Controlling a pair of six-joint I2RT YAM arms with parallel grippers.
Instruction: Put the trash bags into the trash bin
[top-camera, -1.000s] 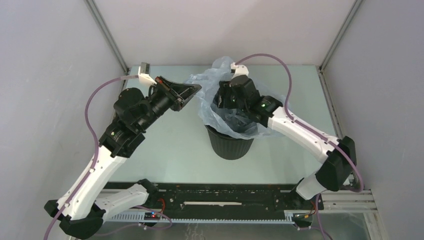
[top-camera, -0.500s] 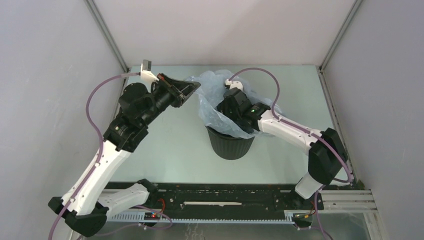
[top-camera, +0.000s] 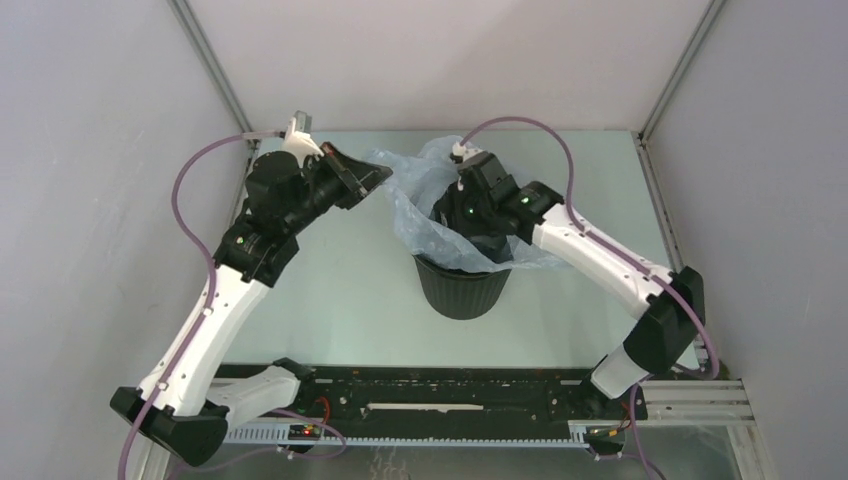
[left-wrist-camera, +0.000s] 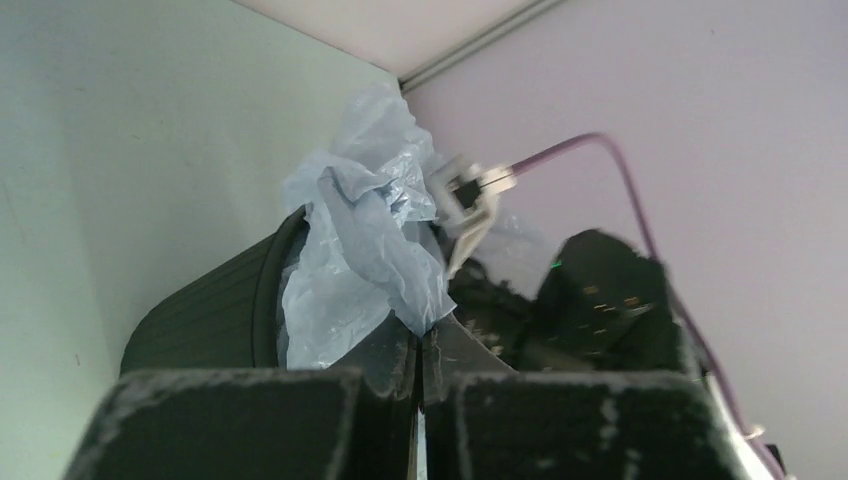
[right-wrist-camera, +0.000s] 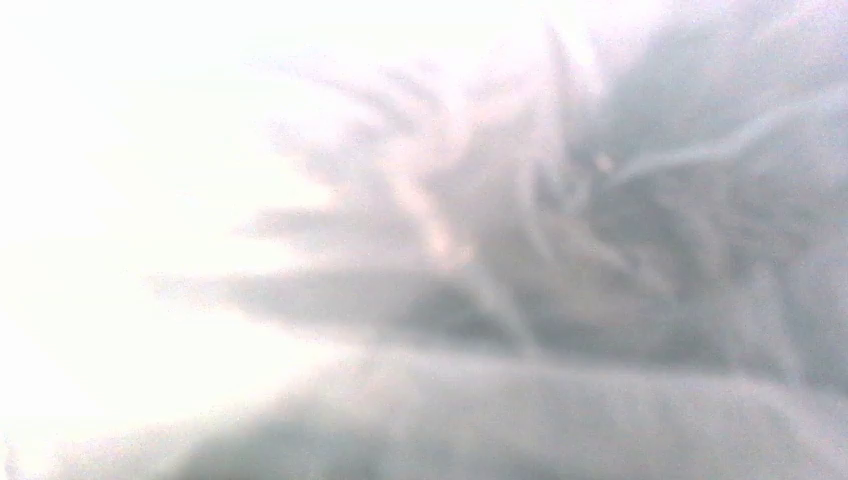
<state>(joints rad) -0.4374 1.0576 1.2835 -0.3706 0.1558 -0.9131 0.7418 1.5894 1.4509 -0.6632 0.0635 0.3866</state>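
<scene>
One table carried two arms, one black trash bin and one pale blue trash bag. The trash bag draped over the bin's rim, partly inside. The left gripper pinched a corner of film, fingers together. The right gripper reached into the bin. Its wrist view showed only blurred film, so its grip could not be told.
</scene>
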